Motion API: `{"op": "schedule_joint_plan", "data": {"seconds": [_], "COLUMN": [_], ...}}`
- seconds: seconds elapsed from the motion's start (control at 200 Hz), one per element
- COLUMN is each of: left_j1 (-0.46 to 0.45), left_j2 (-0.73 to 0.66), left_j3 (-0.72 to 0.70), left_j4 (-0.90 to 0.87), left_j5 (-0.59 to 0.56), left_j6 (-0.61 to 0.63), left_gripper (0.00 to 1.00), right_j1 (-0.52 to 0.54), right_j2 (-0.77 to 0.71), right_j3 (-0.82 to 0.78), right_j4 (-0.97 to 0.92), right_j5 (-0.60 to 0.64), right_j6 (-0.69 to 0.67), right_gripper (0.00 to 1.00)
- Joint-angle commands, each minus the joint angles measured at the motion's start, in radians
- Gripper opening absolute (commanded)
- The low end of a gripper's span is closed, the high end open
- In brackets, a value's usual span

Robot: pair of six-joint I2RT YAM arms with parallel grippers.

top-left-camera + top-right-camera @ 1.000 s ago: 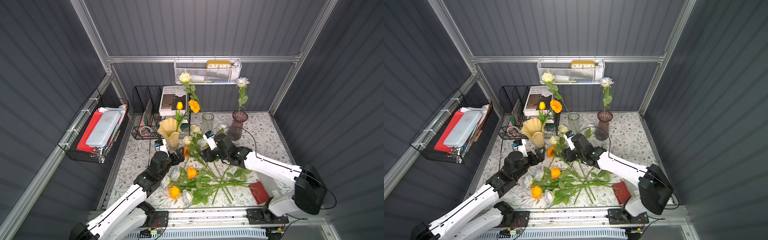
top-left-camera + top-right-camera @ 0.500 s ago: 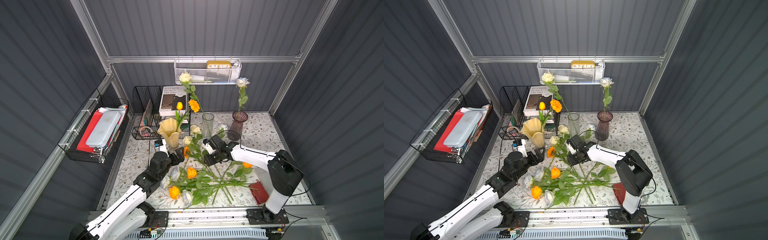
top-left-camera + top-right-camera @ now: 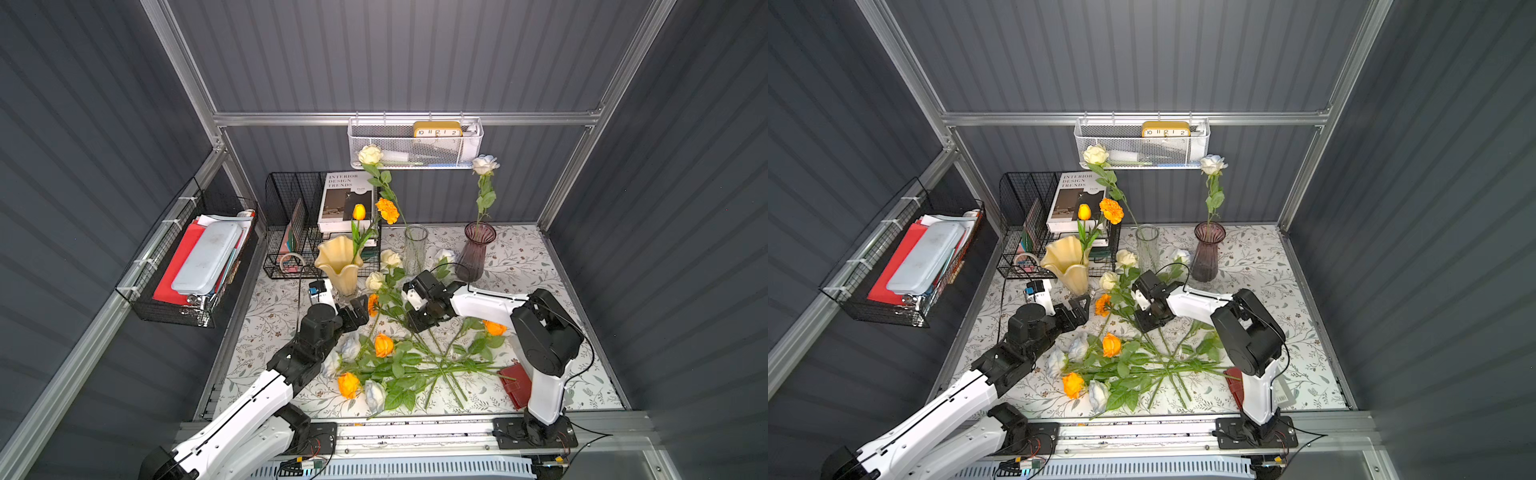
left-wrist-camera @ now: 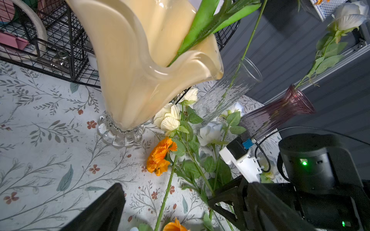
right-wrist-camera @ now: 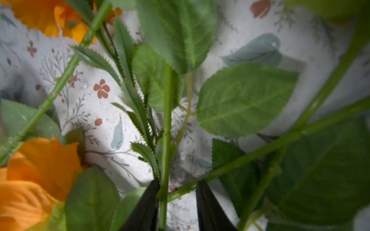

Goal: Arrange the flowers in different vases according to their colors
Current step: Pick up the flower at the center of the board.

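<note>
Several loose flowers (image 3: 399, 361) lie in a heap on the floral cloth: orange, cream and white blooms on green stems. The pale yellow vase (image 3: 338, 266) holds a yellow tulip and a marigold. A cream rose stands in the clear vase (image 3: 415, 249), a white rose in the purple vase (image 3: 473, 253). My left gripper (image 3: 359, 309) (image 4: 164, 200) hangs open beside the yellow vase's foot, near an orange marigold (image 4: 160, 158). My right gripper (image 3: 417, 322) (image 5: 177, 192) is down among the stems. Its jaws are narrow but apart, a green stem (image 5: 166, 156) against one finger.
A black wire rack (image 3: 299, 224) with a book stands behind the yellow vase. A white mesh basket (image 3: 415, 145) with a clock hangs on the back wall, and a black side basket (image 3: 191, 266) on the left wall. A red wallet (image 3: 515, 386) lies at the front right.
The right arm has folded up at the elbow and its gripper has sunk onto the stems, jaws narrowing around one stem. The left arm has not moved.
</note>
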Motion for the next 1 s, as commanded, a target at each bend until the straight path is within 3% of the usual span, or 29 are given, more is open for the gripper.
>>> {"op": "schedule_joint_plan", "data": {"seconds": [0.0, 0.31, 0.42, 0.665, 0.996], "left_j1": [0.003, 0.003, 0.003, 0.003, 0.003], "left_j2": [-0.005, 0.015, 0.023, 0.028, 0.016], "left_j3": [-0.010, -0.014, -0.019, -0.020, -0.037], "left_j4": [0.013, 0.028, 0.041, 0.049, 0.053], "left_j5": [-0.014, -0.012, -0.009, -0.004, 0.003], "left_j6": [0.008, 0.008, 0.008, 0.009, 0.013], "left_gripper": [0.99, 0.99, 0.99, 0.99, 0.99], "right_j1": [-0.004, -0.004, -0.016, -0.016, -0.008], "right_j2": [0.008, -0.130, -0.145, -0.184, -0.467], "right_j3": [0.045, 0.042, 0.042, 0.040, -0.025], "right_j4": [-0.019, -0.060, -0.066, -0.100, -0.218], "right_j5": [-0.006, 0.092, 0.060, 0.040, -0.023], "right_j6": [-0.021, -0.074, -0.100, -0.114, -0.157], "right_gripper": [0.21, 0.05, 0.00, 0.00, 0.00]}}
